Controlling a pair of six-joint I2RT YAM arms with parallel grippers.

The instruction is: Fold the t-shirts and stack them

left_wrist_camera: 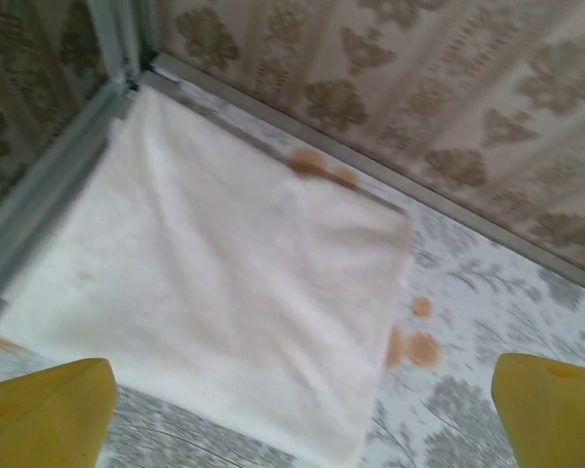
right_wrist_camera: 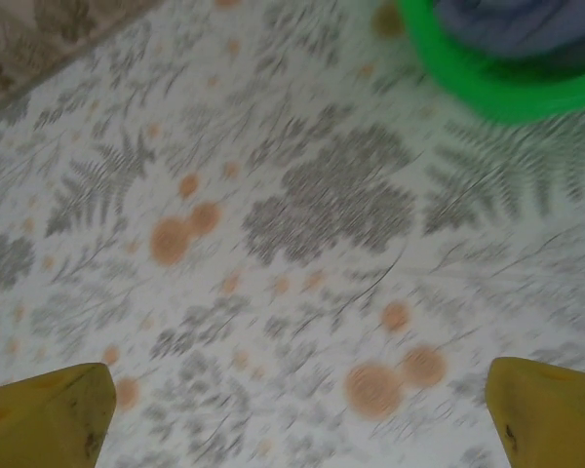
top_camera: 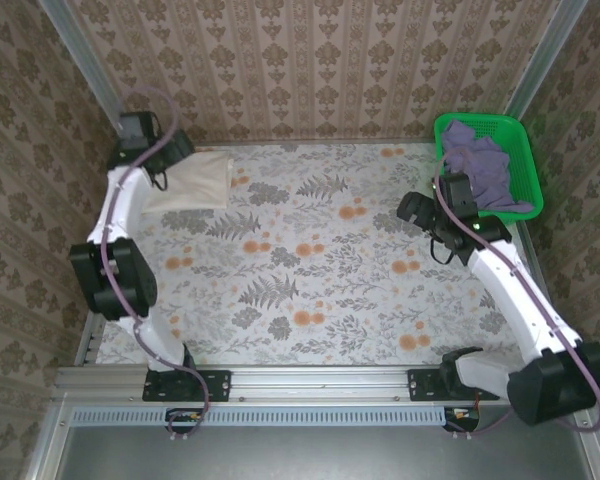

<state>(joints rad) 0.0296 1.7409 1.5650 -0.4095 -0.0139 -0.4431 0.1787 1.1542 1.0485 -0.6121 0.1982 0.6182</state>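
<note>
A cream-white t-shirt [top_camera: 195,180] lies folded into a flat rectangle in the far left corner of the table. In the left wrist view, this t-shirt [left_wrist_camera: 214,273] lies below the jaws. My left gripper [top_camera: 163,168] [left_wrist_camera: 297,419] hovers over its near edge, open, with nothing between its yellow fingertips [left_wrist_camera: 39,409]. A lavender t-shirt [top_camera: 480,165] [right_wrist_camera: 526,24] lies crumpled in the green basket [top_camera: 525,150] [right_wrist_camera: 497,93] at the far right. My right gripper [top_camera: 415,210] [right_wrist_camera: 292,419] stands open over bare tablecloth just left of the basket and holds nothing.
The floral tablecloth [top_camera: 310,260] covers the table. Patterned walls and metal corner posts [top_camera: 80,50] close in the back and sides. The folded shirt sits tight against the left rail [left_wrist_camera: 39,195]. A metal rail [top_camera: 310,385] runs along the near edge.
</note>
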